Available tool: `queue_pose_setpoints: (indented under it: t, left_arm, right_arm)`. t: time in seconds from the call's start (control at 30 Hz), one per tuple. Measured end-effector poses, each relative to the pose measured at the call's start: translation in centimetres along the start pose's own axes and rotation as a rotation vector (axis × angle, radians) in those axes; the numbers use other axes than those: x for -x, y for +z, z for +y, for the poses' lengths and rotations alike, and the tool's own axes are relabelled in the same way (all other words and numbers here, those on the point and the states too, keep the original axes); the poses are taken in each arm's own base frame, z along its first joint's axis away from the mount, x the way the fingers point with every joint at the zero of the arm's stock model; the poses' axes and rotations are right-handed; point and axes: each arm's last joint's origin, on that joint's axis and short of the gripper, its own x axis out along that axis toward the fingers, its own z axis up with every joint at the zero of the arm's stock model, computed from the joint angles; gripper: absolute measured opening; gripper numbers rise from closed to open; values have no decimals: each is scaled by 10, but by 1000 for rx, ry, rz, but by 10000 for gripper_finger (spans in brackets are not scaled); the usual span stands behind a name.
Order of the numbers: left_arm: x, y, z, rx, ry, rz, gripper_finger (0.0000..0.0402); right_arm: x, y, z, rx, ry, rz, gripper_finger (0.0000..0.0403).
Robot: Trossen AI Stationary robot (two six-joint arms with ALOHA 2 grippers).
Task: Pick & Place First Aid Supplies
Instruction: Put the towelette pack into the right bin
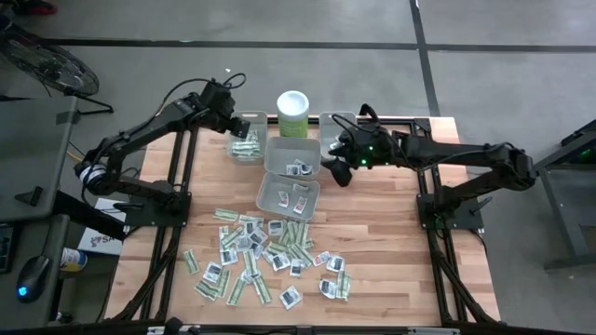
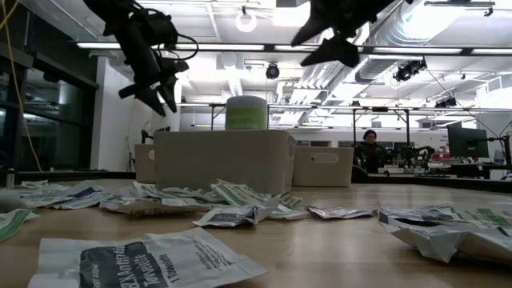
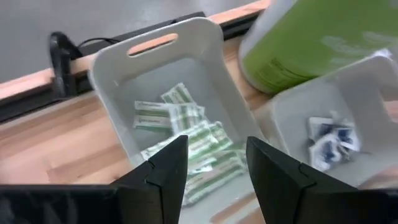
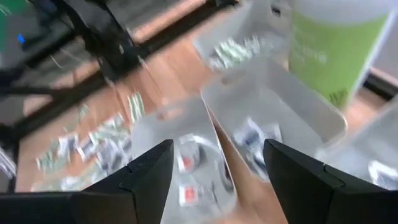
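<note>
A: How many bins are sitting on the desk?

B: Four grey bins are showing from above: one in the upper left of the cluster holding green-white strips, one beside it under the canister, one lower down with white squares, and one at the upper right partly covered by the right arm. One pale green canister with a white lid is standing behind them.

A: And the first aid supplies?

B: Dozens of packets are lying scattered across the lower middle of the desk, too many and too overlapped to count. Roughly seven strips are lying in the strip bin in the left wrist view.

A: Any writing?

B: The nearest white packet at the bottom left of the low view is carrying dark print; it is possibly reading "Towelette", but the rest is cut off. The canister's label is too blurred to read.

A: The grippers?

B: The left gripper is hovering over the strip bin at the upper left, its fingers spread apart and holding nothing. The right gripper is hanging just right of the bins, its fingers spread wide and empty.

A: Anything else?

B: A person is sitting far back in the room, right of centre.
</note>
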Motion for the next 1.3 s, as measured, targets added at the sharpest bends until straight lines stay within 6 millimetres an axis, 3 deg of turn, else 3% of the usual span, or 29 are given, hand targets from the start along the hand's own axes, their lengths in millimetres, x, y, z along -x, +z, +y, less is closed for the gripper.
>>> queue_pose_setpoints:
  t: [0.37, 0.53, 0.73, 1.03, 1.3]
  left_arm:
    - [35, -27, -53, -103, -90, -75, 162]
    - [47, -47, -79, -163, -128, -93, 162]
    - [59, -73, -108, -265, -189, -93, 162]
    - [78, -111, -135, -425, -258, -101, 162]
    - [90, -142, -145, -548, -290, -91, 163]
  right_arm:
    - [14, -37, -3, 43, 31, 369, 243]
    - [13, -60, 8, 54, 116, 494, 243]
    - [14, -93, 27, -62, 144, 623, 243]
    - [11, -147, 50, -285, 83, 599, 243]
    - [10, -205, 51, -529, 75, 553, 243]
